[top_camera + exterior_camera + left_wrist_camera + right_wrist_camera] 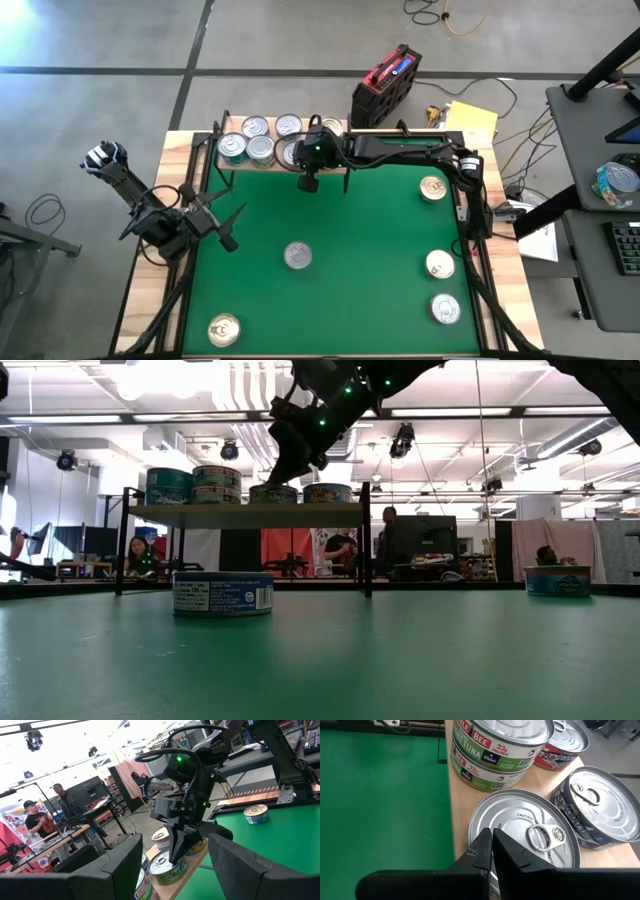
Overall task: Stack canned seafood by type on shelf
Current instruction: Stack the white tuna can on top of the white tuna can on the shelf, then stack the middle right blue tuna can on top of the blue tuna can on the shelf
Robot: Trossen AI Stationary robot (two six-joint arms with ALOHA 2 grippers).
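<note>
The shelf (245, 515) stands at the far left of the green mat (370, 250) and bears several tins. A silver-topped tin (520, 835) sits at the shelf's front edge. Beside it are a blue-sided tin (592, 805) and two green-and-white tuna tins (495, 750), one resting on the other. My right gripper (491, 836) is shut, slanting down over the silver tin's lid (167, 865). My left gripper (228, 225) waits open at the mat's left edge with nothing between its fingers. More tins lie on the mat: (297, 256), (224, 329), (433, 188). My right gripper's shut fingertips (176, 854) stand at the silver tin's lid (485, 820), close to the rim on the mat's side. They slant down from the table's right. Whether they touch the lid I cannot tell. The tin sits flat on the shelf.
Three more tins (440, 264) (446, 309) lie near the mat's right edge. A red and black case (385, 85) stands beyond the table's far edge. The shelf's black legs (365, 540) stand on the mat. The mat's middle holds a tin. People show in the room behind.
</note>
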